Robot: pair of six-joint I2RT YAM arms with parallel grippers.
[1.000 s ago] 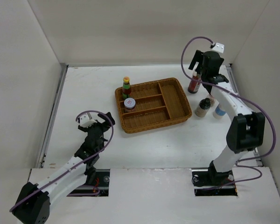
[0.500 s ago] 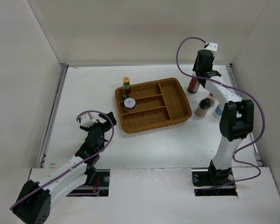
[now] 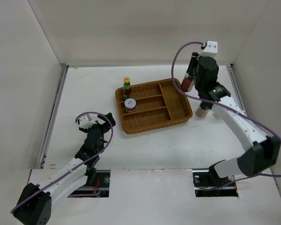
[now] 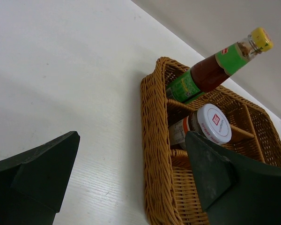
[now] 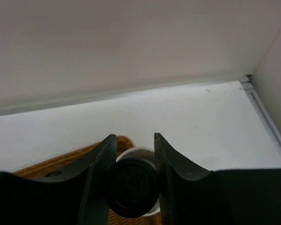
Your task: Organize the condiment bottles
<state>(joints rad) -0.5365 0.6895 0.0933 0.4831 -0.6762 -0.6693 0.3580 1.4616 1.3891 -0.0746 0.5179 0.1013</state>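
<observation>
The dark-red bottle (image 3: 187, 84), black-capped, sits clamped between right jaws.

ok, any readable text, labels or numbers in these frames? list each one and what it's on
No text can be quoted; all of it is illegible.
Red square sticker on the white jar cap: print too small to read.
Green labels on the yellow-capped bottle: blurred, unreadable.
Black cap of the dark-red bottle in the right gripper: faint raised mark, unreadable.
</observation>
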